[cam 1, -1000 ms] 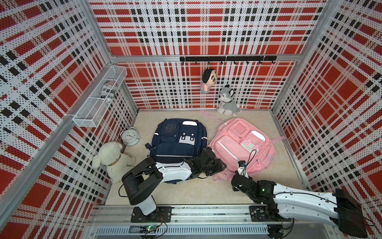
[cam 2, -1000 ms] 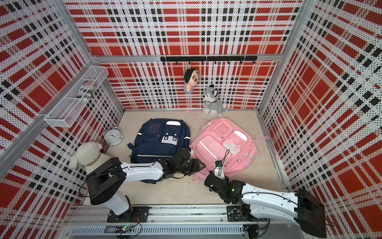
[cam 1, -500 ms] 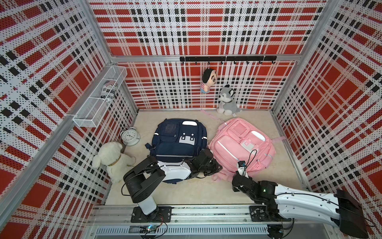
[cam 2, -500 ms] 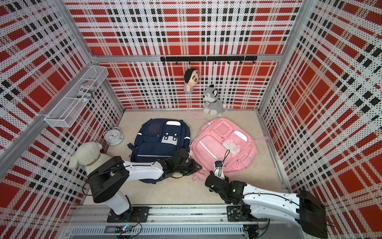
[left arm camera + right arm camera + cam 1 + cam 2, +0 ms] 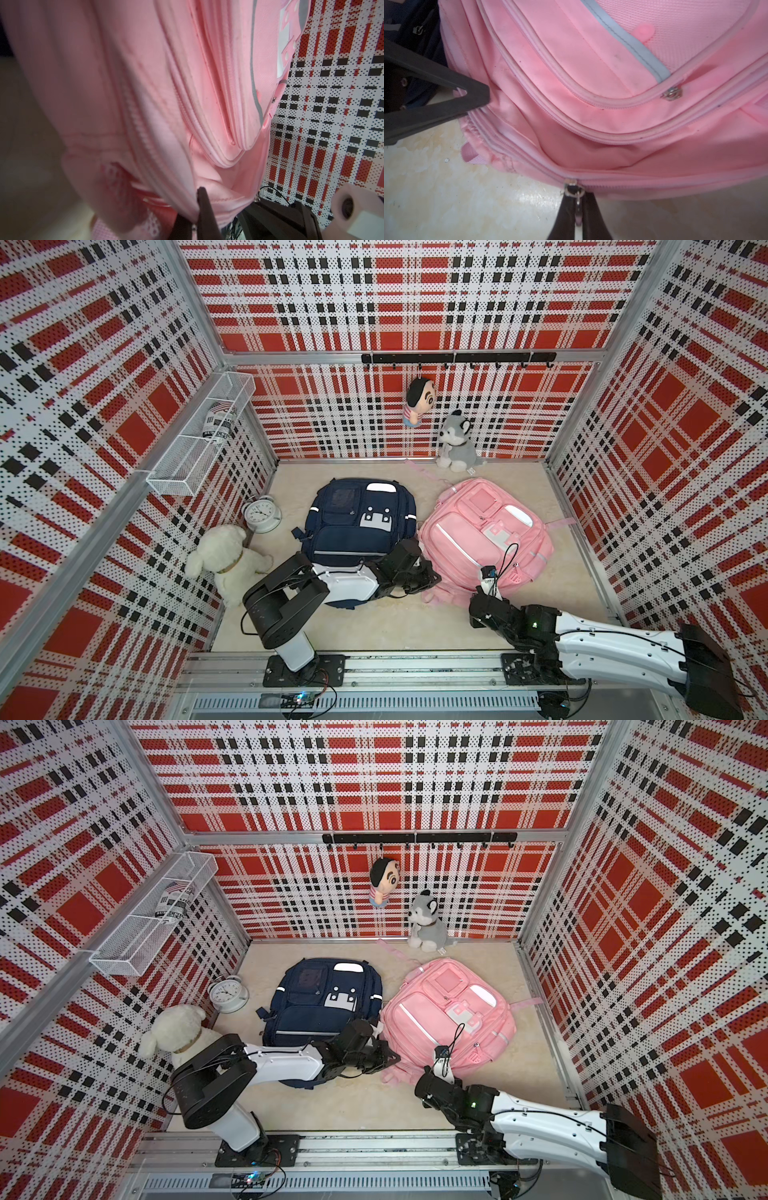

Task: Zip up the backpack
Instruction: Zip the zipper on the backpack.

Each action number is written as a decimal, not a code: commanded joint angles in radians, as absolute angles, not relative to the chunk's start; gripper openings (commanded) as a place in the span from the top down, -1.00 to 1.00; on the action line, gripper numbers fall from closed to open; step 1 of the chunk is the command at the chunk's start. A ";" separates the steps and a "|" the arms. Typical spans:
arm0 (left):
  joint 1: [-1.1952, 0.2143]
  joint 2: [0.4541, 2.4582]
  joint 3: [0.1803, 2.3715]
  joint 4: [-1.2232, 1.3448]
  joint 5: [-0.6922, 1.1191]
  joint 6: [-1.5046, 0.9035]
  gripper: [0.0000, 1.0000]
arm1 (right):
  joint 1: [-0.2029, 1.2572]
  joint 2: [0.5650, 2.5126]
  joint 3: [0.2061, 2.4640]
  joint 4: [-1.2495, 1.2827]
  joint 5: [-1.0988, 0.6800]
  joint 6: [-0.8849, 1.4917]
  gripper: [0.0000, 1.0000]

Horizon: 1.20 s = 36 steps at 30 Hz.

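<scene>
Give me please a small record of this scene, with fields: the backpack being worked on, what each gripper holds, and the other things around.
worked backpack: pink backpack, lying flat beside the navy backpack
left gripper: shut on the pink backpack's fabric
right gripper: shut on the zipper pull
other things: alarm clock, white plush toy, grey husky plush

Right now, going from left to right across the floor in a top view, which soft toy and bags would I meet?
white plush dog → navy backpack → pink backpack
</scene>
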<state>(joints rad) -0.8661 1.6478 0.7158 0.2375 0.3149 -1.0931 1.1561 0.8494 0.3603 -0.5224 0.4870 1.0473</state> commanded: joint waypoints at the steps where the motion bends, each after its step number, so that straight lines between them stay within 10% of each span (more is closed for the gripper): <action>1: -0.819 1.597 0.688 0.211 0.278 -1.032 1.00 | 1.163 0.819 0.346 -0.631 0.507 1.086 1.00; 36: -0.516 1.298 0.701 -0.026 0.430 -0.760 1.00 | 1.105 1.037 0.462 -0.843 0.699 1.360 1.00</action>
